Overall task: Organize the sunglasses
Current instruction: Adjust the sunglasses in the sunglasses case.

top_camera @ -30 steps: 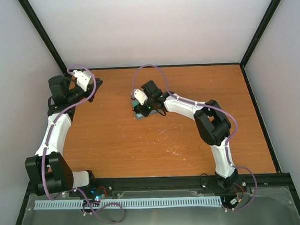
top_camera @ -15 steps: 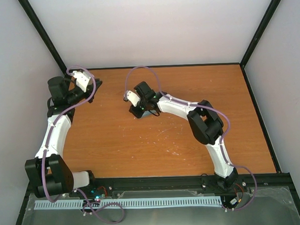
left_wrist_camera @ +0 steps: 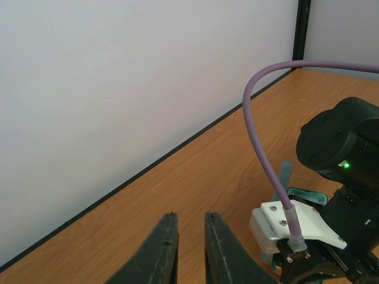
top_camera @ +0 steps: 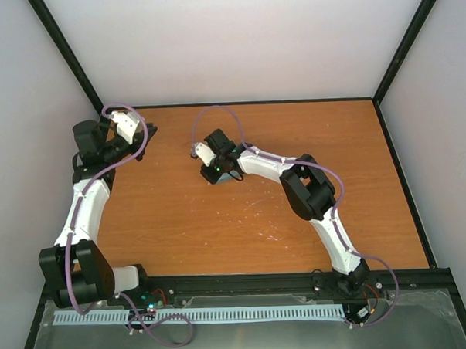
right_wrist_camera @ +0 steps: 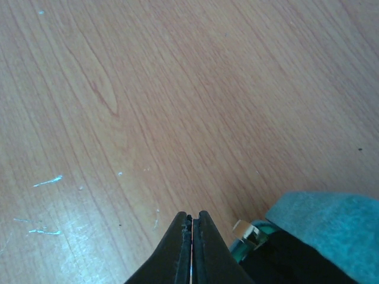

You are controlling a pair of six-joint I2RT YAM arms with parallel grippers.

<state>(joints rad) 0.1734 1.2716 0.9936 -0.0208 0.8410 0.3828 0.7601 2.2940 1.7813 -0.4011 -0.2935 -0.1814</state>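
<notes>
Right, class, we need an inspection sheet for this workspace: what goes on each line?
Surface: wooden table, pale scratches near the middle.
Job's things: sunglasses not clearly seen; a dark shape lies under blue-grey fabric, and I cannot tell what it is.
Clutter: nothing else seen.
Grippers: left gripper fingers slightly apart, empty; right gripper shut, empty.
Cables: a purple cable loops along each arm.
Surroundings: white walls, black frame posts.
</notes>
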